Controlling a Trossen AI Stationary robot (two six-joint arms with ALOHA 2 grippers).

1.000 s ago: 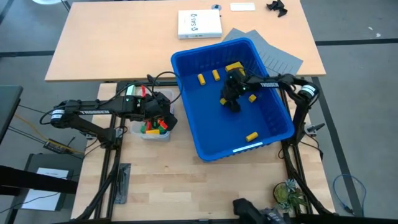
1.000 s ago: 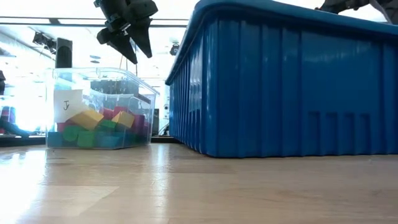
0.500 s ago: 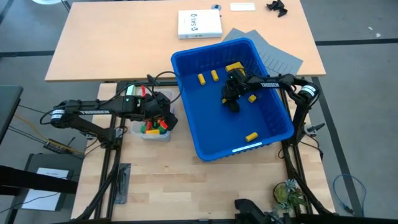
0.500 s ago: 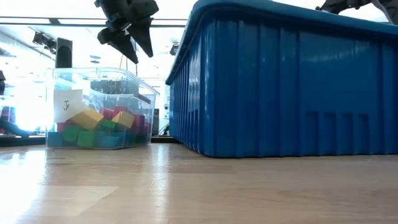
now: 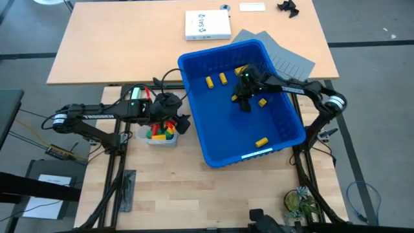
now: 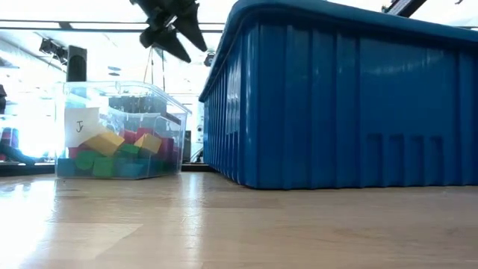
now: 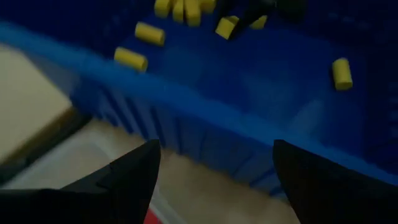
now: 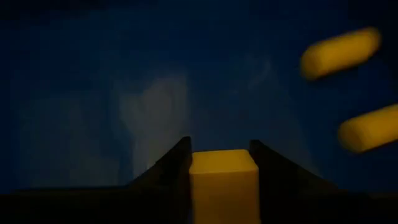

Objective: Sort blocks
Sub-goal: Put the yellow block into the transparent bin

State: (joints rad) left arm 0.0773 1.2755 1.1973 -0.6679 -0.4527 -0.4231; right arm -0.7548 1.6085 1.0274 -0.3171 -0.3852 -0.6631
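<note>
**Spotter:** What has the right claw got?

**Me:** My right gripper (image 8: 222,163) has its fingers clamped on a yellow block (image 8: 224,180), inside the blue bin (image 5: 194,107), near its middle. Loose yellow blocks (image 5: 261,142) lie on the floor around it.

**Spotter:** And the left?

**Me:** My left gripper (image 7: 214,168) hangs spread and empty just left of the bin, over the clear tub (image 6: 119,131) of mixed-colour blocks (image 6: 104,142).

**Spotter:** How will you handle the lift?

**Me:** I'd raise straight up, clear the wall fully before swinging across, and keep my arms well apart.
</note>
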